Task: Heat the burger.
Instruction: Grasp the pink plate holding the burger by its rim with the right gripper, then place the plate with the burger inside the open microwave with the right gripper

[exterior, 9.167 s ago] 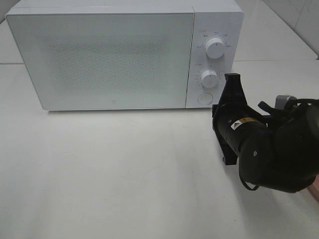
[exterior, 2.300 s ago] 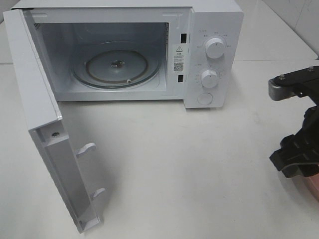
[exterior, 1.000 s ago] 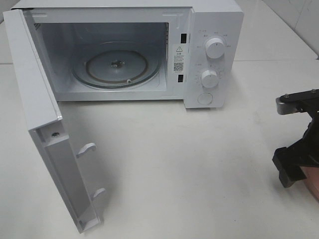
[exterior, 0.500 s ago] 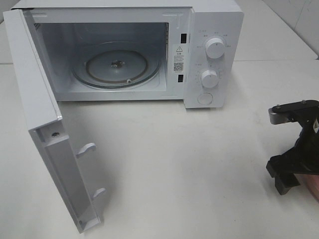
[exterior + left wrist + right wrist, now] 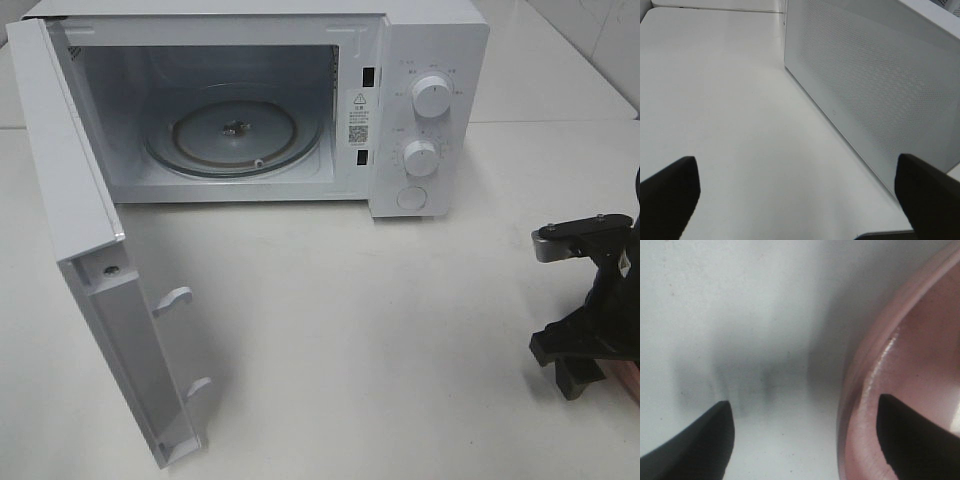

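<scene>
The burger is out of view. At the table's right edge, my right gripper (image 5: pixel 573 366) hangs low over the rim of a pink plate (image 5: pixel 627 378). In the right wrist view the right gripper (image 5: pixel 805 440) is open and straddles the plate rim (image 5: pixel 860 385). One finger (image 5: pixel 915 435) is over the plate's inside and the other finger (image 5: pixel 700 440) is over the table. Nothing is held. My left gripper (image 5: pixel 800 200) is open and empty above the table, beside the microwave door's outer face (image 5: pixel 875 85).
The white microwave (image 5: pixel 430 100) stands at the back with its door (image 5: pixel 90 250) swung wide open toward the front left. Its glass turntable (image 5: pixel 235 135) holds nothing. Two knobs and a button sit on its right panel. A white table (image 5: pixel 350 330) lies in front.
The microwave door, shut at first, stands open. Over the last second the right gripper has sunk lower and shifted slightly left at the plate's rim. The left arm's view gives no earlier frame.
</scene>
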`<state>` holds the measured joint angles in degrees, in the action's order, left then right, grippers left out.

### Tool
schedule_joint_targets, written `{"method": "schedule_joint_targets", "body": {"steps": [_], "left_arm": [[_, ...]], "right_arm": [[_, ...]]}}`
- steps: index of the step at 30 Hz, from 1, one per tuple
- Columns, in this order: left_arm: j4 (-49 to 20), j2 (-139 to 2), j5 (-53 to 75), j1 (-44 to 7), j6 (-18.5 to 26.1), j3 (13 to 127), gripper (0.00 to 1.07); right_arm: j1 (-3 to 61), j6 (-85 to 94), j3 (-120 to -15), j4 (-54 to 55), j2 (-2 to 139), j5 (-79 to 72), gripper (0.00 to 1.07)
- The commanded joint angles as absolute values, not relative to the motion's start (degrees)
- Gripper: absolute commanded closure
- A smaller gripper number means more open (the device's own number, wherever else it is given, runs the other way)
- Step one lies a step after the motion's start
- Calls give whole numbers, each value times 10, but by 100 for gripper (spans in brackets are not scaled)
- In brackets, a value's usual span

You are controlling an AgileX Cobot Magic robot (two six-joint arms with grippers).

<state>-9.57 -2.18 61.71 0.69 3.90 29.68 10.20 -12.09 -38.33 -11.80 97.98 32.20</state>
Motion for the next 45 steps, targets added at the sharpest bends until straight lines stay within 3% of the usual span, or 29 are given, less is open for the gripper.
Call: {"method": "schedule_joint_targets", "body": {"steps": [1, 2, 4, 5, 6, 8, 9, 10, 16, 32, 45], "left_arm": [[-97, -21, 610, 6, 41, 295, 8], [-97, -21, 610, 6, 41, 295, 8], [-97, -21, 610, 6, 41, 295, 8], [-97, -21, 610, 6, 41, 295, 8], [-97, -21, 610, 6, 41, 295, 8], [-97, -21, 610, 6, 41, 295, 8], [-97, -21, 610, 6, 41, 295, 8], [-97, -21, 610, 6, 41, 295, 8], [-97, -21, 610, 6, 41, 295, 8], [-97, -21, 610, 6, 41, 295, 8], [-97, -21, 610, 6, 41, 295, 8]], "right_arm": [[100, -125, -381, -127, 982, 321, 44], [100, -125, -381, -127, 982, 321, 51], [100, -127, -381, -128, 982, 321, 55], [100, -133, -379, -136, 982, 321, 64], [100, -133, -379, -136, 982, 321, 64], [100, -158, -370, -162, 982, 309, 78], [100, -158, -370, -162, 982, 309, 78], [100, -163, -367, -167, 982, 309, 88], [100, -159, -367, -170, 982, 313, 107], [104, -160, -372, -174, 970, 339, 107], [182, -280, -372, -277, 964, 383, 107]]}}
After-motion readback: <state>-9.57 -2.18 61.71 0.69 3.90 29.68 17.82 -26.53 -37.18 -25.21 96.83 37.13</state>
